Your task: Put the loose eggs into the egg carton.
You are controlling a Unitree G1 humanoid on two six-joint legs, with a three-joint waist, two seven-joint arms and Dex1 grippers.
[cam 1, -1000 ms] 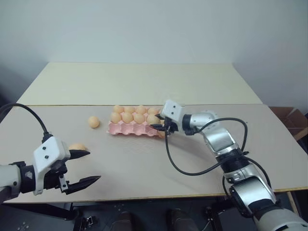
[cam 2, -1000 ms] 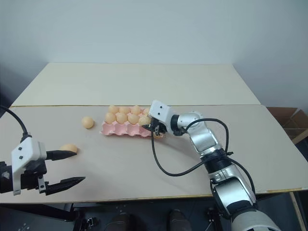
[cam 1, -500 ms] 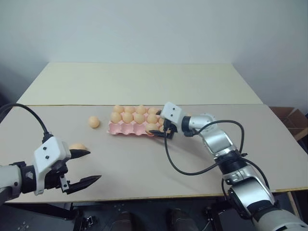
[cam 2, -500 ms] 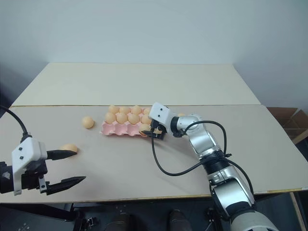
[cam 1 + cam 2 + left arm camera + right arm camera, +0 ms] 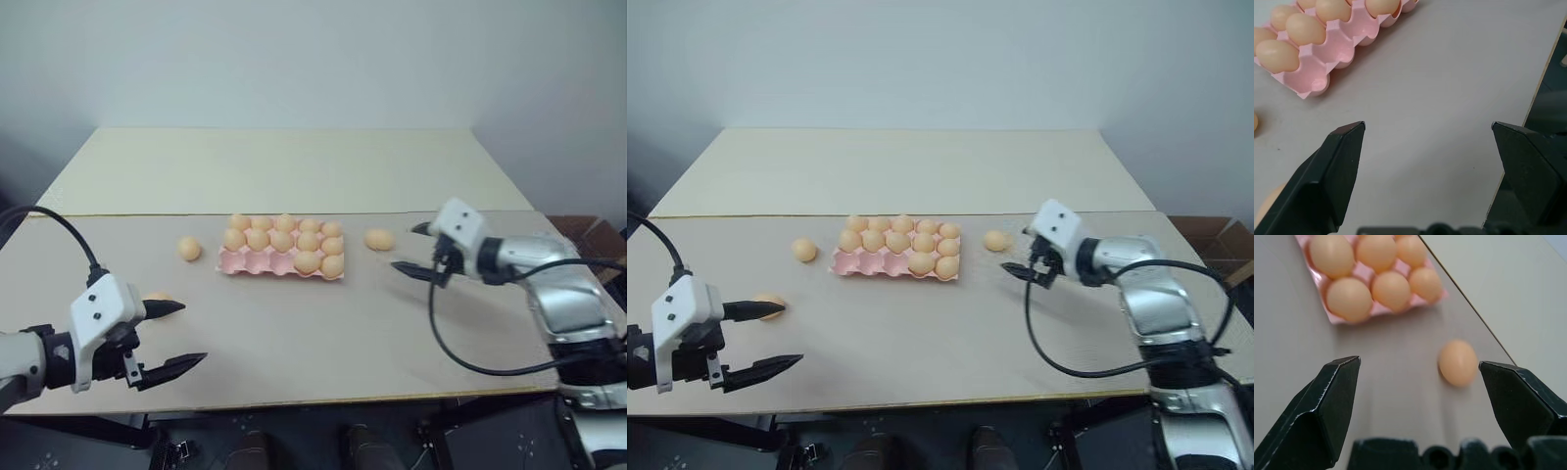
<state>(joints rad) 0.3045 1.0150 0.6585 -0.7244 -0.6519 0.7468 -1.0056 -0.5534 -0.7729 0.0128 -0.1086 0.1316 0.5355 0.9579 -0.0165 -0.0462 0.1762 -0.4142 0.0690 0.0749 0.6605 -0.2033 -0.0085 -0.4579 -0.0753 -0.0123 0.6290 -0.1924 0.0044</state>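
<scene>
The pink egg carton (image 5: 282, 251) is sitting mid-frame on the surface (image 5: 294, 323), loose eggs (image 5: 379, 239) are lying beside it, one maybe half hidden lower left, and both the left end effector (image 5: 174, 336) and right end effector (image 5: 415, 249) are spreading wide, holding nothing.

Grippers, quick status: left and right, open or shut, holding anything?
Left gripper: open, holding nothing.
Right gripper: open, holding nothing; a loose egg lies on the table just ahead of it.
</scene>
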